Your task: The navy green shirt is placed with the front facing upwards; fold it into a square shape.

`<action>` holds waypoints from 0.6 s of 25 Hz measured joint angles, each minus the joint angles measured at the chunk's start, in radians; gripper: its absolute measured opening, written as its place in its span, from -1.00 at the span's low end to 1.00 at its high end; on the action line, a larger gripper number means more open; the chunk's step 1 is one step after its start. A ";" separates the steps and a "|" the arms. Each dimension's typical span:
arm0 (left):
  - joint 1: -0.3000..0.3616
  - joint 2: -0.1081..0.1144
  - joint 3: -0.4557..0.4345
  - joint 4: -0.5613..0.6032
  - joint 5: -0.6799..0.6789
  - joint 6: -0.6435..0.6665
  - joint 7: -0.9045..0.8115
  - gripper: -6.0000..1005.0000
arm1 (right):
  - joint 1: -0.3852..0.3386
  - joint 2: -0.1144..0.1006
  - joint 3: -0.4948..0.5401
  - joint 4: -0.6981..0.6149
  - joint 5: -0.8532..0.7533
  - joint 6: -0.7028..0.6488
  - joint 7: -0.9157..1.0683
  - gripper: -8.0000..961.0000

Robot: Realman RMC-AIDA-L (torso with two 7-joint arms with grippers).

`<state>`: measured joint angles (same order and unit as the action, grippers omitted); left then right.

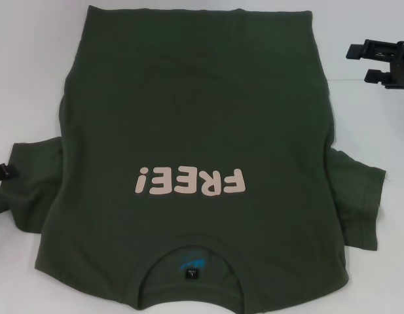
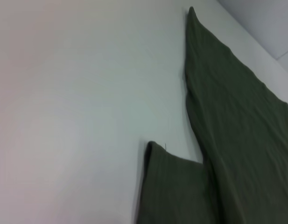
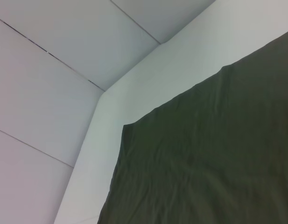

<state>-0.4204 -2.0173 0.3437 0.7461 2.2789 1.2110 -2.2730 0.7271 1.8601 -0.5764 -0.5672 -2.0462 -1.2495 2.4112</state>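
Observation:
The navy green shirt (image 1: 195, 124) lies flat on the white table (image 1: 31, 72), front up. Its pale pink "FREE!" lettering (image 1: 190, 180) and the collar with a blue neck label (image 1: 190, 267) are on the near side, and the hem is at the far side. Both short sleeves stick out to the sides. My left gripper (image 1: 1, 173) shows only as a black tip at the table's left edge, right by the left sleeve (image 1: 35, 190). My right gripper (image 1: 360, 64) hovers open and empty beyond the shirt's far right corner. The left wrist view shows the sleeve (image 2: 174, 191) and the shirt's side (image 2: 237, 130). The right wrist view shows a hem corner (image 3: 204, 158).
Bare white table surface surrounds the shirt on the left, right and far sides. In the right wrist view the table's corner edge (image 3: 102, 95) is close to the shirt's hem corner, with grey floor tiles (image 3: 50, 84) beyond it.

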 joint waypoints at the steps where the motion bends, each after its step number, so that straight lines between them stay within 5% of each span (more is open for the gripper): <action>1: 0.000 0.000 0.008 0.000 0.001 0.000 -0.001 0.88 | 0.000 0.000 0.001 0.000 0.000 0.000 0.000 0.82; 6: 0.000 0.000 0.024 0.005 0.015 0.006 -0.009 0.87 | 0.000 -0.002 0.007 0.000 0.001 0.001 0.002 0.81; 15: -0.008 0.000 0.025 0.012 0.048 0.002 -0.017 0.47 | 0.000 -0.004 0.009 0.000 0.002 -0.002 0.004 0.80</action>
<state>-0.4280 -2.0171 0.3682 0.7583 2.3273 1.2127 -2.2901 0.7271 1.8566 -0.5674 -0.5676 -2.0447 -1.2513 2.4150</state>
